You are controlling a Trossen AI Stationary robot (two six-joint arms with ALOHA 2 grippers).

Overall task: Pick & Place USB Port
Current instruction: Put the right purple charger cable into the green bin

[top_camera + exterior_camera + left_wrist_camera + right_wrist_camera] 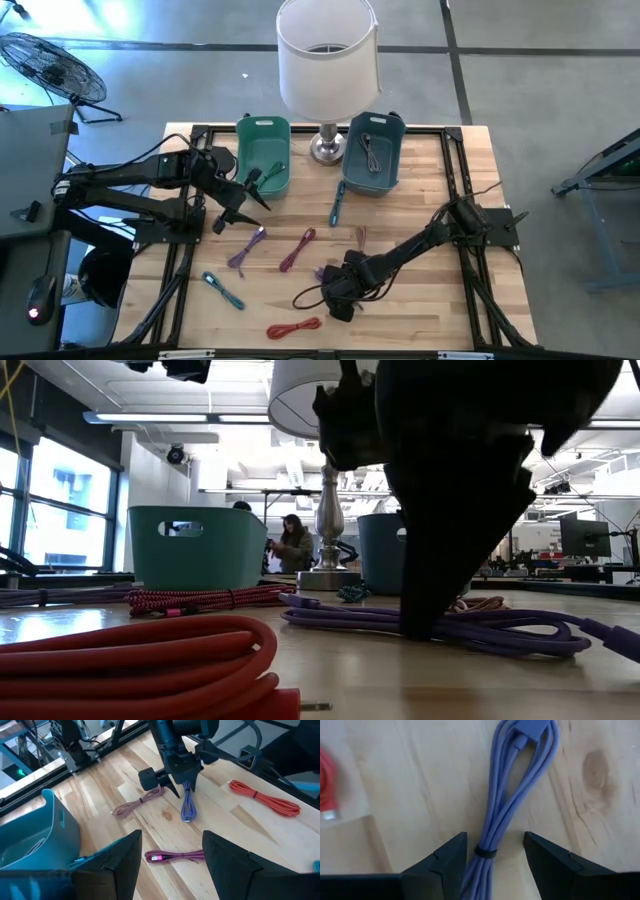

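Jaws of our right gripper (494,851) stand open astride the purple cable (512,795), arm reaching low; our left gripper (171,851) hovers open, raised near the green bin (263,150).

Open-plan lab, ceiling strip lights (180,417), monitors (585,537) (far desks), floor fan (55,62)

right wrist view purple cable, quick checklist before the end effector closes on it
1. Right end effector open: ok, fingers spread.
2. Purple cable between the fingers: ok, its banded part sits in the gap.
3. Bundle tied: ok, a dark band wraps it.
4. Neighbours clear: ok, the red cable lies off to one side.
5. Left end effector out of the way: ok, open near the green bin.
6. Fingertip height over the wooden table: very low, nearly down on the wood.
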